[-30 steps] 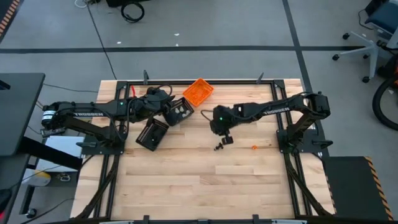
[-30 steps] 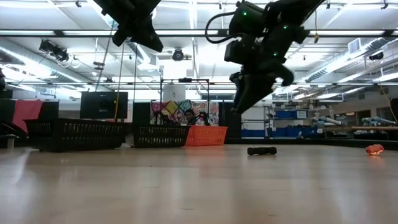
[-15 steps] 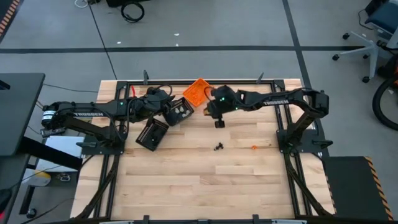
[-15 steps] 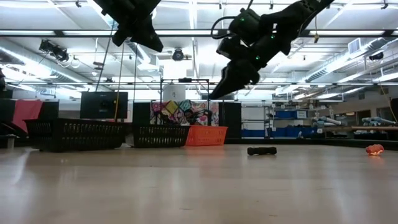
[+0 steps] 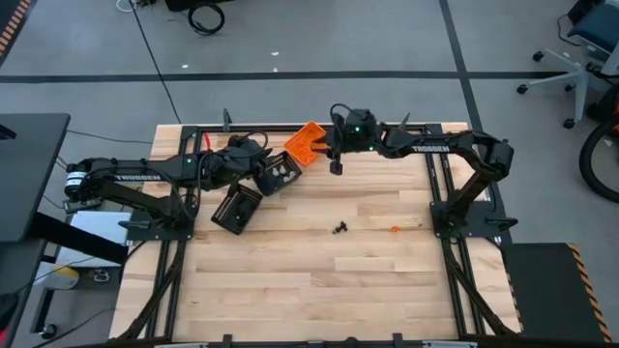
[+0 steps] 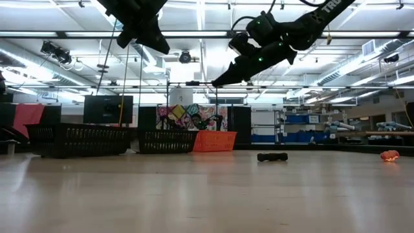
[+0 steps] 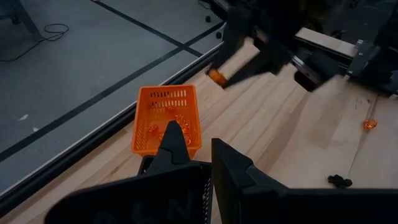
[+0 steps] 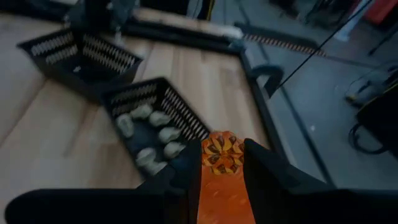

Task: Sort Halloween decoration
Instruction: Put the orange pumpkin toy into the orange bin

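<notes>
My right gripper (image 5: 335,165) hangs in the air beside the orange tray (image 5: 307,142) near the far edge, shut on a small orange Halloween trinket (image 8: 222,155). The left wrist view shows that trinket (image 7: 217,76) at the fingers' free ends. My left gripper (image 5: 259,158) waits, shut, high over the two black trays (image 5: 237,206). One black tray (image 8: 152,134) holds several whitish trinkets. A black trinket (image 5: 339,228) and an orange one (image 5: 395,229) lie loose on the table. My right gripper pinches the orange trinket's two sides (image 8: 214,157) between its two fingers (image 8: 264,167), right at their free ends. The fingers slant downward toward the table's left. The trinket is lifted well clear of the table.
The orange tray (image 7: 165,118) holds several orange pieces. In the low view both black trays (image 6: 77,139) and the orange tray (image 6: 213,141) stand at the back left. A black frame (image 5: 426,126) runs around the table. The near half is bare wood (image 5: 319,290).
My right gripper has swung from the table's middle toward the far edge and the orange tray, rising and tipping up from pointing steeply down to nearer level. The loose black and orange trinkets have stayed where they lay.
</notes>
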